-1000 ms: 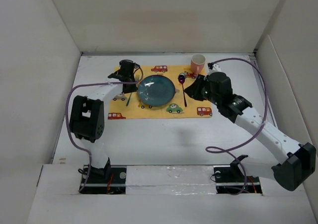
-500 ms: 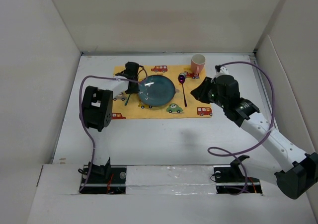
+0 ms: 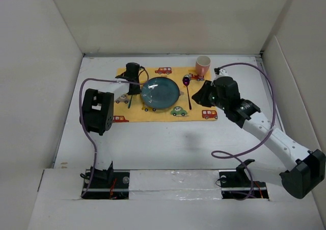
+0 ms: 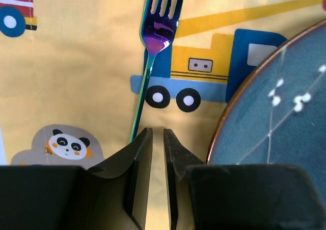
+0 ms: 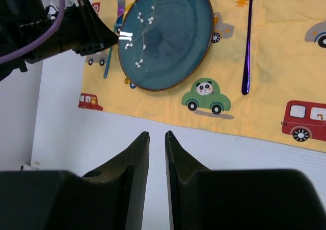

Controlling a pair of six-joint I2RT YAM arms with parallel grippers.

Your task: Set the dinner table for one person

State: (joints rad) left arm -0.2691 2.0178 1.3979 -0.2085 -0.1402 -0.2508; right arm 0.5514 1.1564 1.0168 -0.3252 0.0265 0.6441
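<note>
On the white dinner table [image 3: 153,143] lies a yellow car-print placemat [image 3: 163,115] with a blue plate [image 3: 160,92] on it. A shiny fork [image 4: 153,46] lies left of the plate and a purple spoon [image 3: 187,90] right of it. A pink cup [image 3: 203,65] stands at the mat's far right corner. My left gripper [image 4: 157,132] hovers just beside the fork's handle, open by a narrow gap with nothing between its jaws. My right gripper [image 5: 157,134] hangs over bare table by the mat's edge, narrowly open and holding nothing.
White walls [image 3: 46,61] box in the table on three sides. Purple cables [image 3: 265,133] loop beside both arms. The left arm's elbow [image 3: 97,110] stands over the table left of the mat. The arm bases [image 3: 173,181] sit along the near edge.
The left arm's elbow rose and shifted toward the mat while its gripper stayed by the fork. The right arm swung slightly right, then came back.
</note>
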